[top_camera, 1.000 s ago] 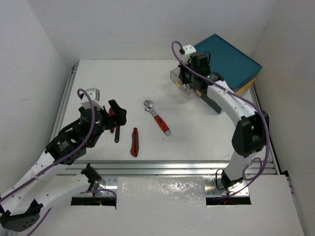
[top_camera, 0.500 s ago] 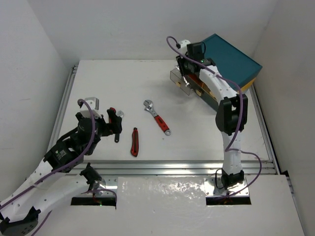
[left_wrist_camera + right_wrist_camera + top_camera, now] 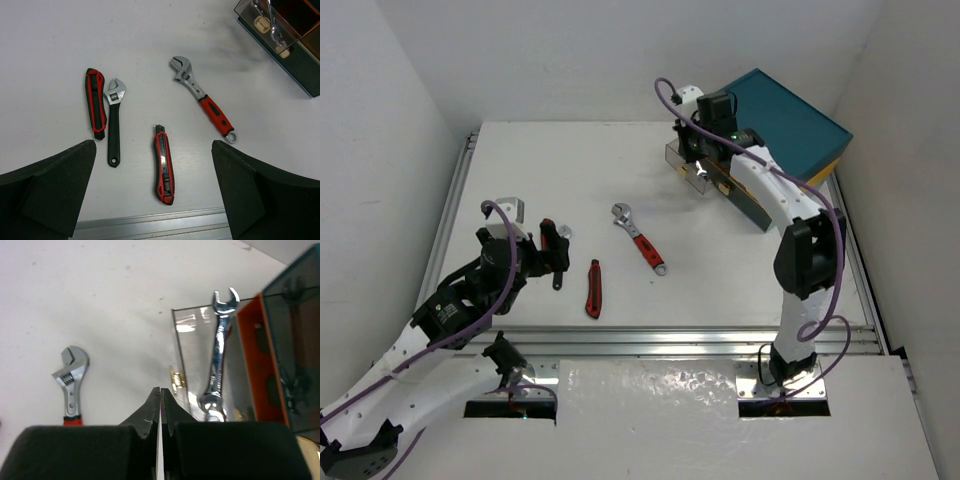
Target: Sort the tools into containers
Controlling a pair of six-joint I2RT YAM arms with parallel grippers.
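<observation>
Fingers of the left gripper (image 3: 557, 254) are spread wide and hold nothing; seen from above, they hang well above the table (image 3: 740, 290) near its left edge. Directly at them lie a black-handled adjustable wrench (image 3: 558, 270) and a red-and-black-handled tool (image 3: 546, 231). A slim red-and-black cutter (image 3: 593, 290) lies just to their right, toward the near edge, and a red-handled adjustable wrench (image 3: 640, 240) lies closer to the table's middle. A teal-topped chest (image 3: 785, 120) sits in the far right corner with a clear drawer (image 3: 680, 158) pulled out toward the middle. The right gripper (image 3: 698, 168) is at the front of that drawer. From the left wrist, two black fingers (image 3: 50, 192) fill the lower corners with a wide gap between them. The four tools lie flat on the table beyond, with the black-handled adjustable wrench close beside the red-and-black-handled tool. The clear drawer shows at the upper right, with a cream knob (image 3: 261, 23) on its front. From the right wrist, the fingers (image 3: 147, 415) are clenched together with nothing between them, tips just in front of the clear drawer beside its knob. A silver spanner (image 3: 218, 357) lies lengthwise inside that drawer. An orange drawer (image 3: 257, 350) runs alongside it. The head of the red-handled adjustable wrench shows on the table to the left.
</observation>
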